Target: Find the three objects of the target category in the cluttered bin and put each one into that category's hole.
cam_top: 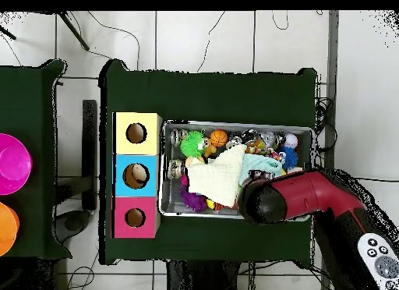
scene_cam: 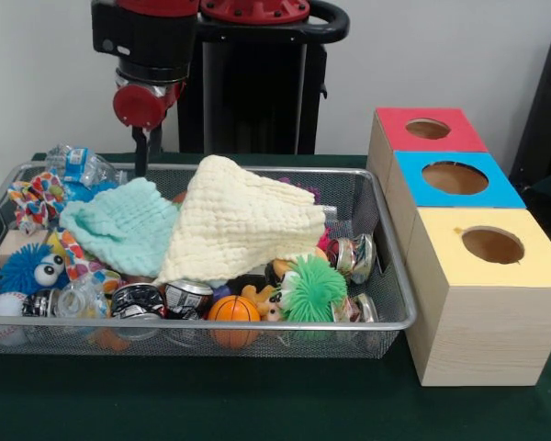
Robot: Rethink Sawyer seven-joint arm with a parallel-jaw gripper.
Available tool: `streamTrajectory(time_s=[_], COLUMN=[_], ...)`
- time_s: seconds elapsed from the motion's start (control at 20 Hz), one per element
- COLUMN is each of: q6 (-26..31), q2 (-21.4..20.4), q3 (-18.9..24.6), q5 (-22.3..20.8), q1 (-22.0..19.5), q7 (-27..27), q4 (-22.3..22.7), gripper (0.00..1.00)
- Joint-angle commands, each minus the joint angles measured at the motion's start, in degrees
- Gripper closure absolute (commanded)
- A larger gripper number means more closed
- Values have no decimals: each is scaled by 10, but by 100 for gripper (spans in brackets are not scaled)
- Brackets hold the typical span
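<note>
A wire mesh bin [scene_cam: 386,276] holds a heap of small items. A cream cloth [scene_cam: 239,220] and a mint cloth [scene_cam: 119,225] lie across the top of the pile. Around them sit a green fuzzy ball [scene_cam: 312,289], a small orange basketball [scene_cam: 233,310], a blue fuzzy toy with eyes [scene_cam: 28,268], a baseball [scene_cam: 5,312] and several dented cans [scene_cam: 188,296]. My gripper [scene_cam: 143,152] hangs over the bin's far left corner, above the clutter, and nothing shows in it. From above, the arm's red head [cam_top: 261,203] hides the gripper.
Three wooden boxes stand in a row beside the bin, each with a round hole: red top [scene_cam: 429,129], blue top [scene_cam: 455,177], yellow top [scene_cam: 492,245]. Something pale shows inside the blue box's hole [cam_top: 137,175]. A crumpled plastic bottle [scene_cam: 73,165] lies at the bin's far left.
</note>
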Motion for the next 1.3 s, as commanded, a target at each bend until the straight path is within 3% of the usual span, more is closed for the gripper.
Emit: streamTrajectory(time_s=[0.05,0.45,0.85,1.1,1.25,1.3], q6=[-8,-29,-23,-29,-29,-28], q2=[-30,-52,-55,-56,-36,-29], q3=[101,80,93,89,69,52], q5=[-8,-13,-30,-67,-101,-115], q1=[-35,-69,-133,-173,-184,-177], q7=[-208,-107,-144,-153,-136,-105], q4=[76,157,188,196,181,175], gripper=[0,0,0,0,0,0])
